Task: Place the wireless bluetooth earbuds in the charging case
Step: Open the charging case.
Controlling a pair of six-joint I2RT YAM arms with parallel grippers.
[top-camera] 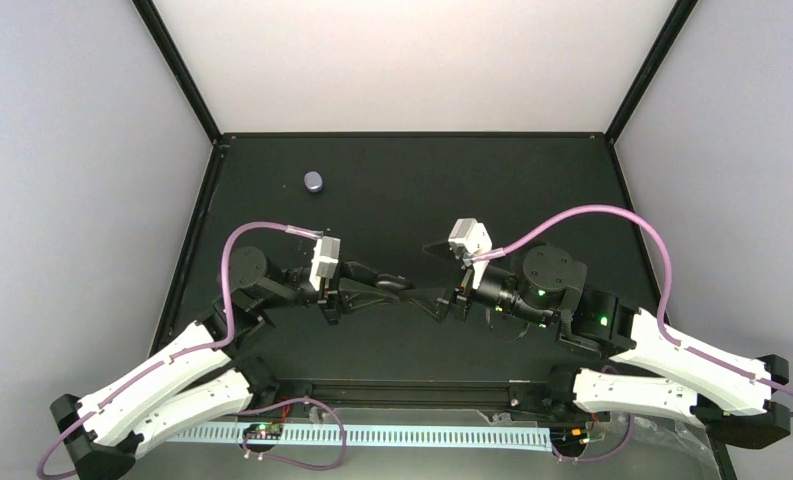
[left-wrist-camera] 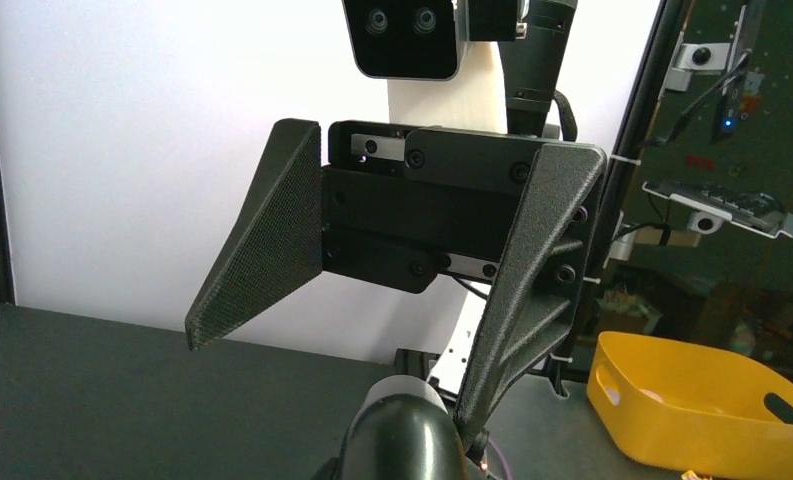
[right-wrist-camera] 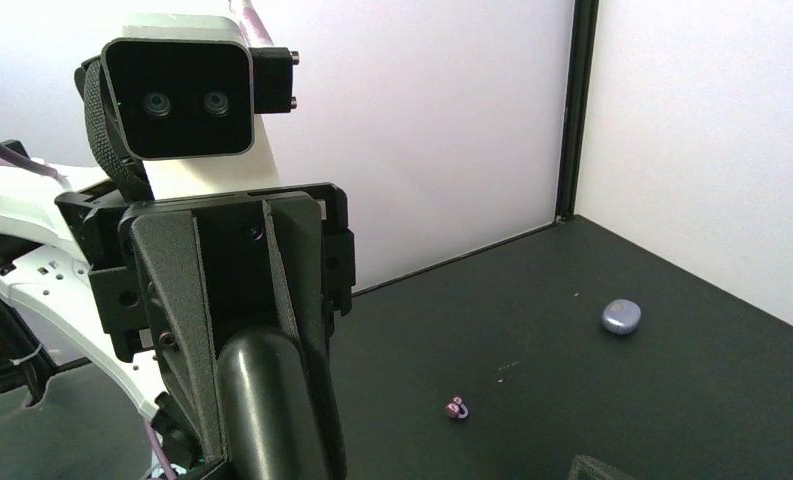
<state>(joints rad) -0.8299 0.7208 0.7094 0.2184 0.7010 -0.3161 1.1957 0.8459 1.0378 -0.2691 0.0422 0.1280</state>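
Observation:
The lavender charging case lies with its lid down on the black table at the far left, also seen as the case in the right wrist view. A tiny lilac lump, the earbuds, rests on the table nearer the arms; I cannot tell whether it is one bud or two. Both grippers meet tip to tip at mid-table, well short of these. My left gripper is shut, its fingers close together behind a glossy black rounded part. My right gripper is wide open, with nothing between its fingers.
White walls and black frame posts enclose the table on three sides. A yellow bin stands beyond the table's near edge, by the right arm's base. Both arms are folded low across the near half of the table.

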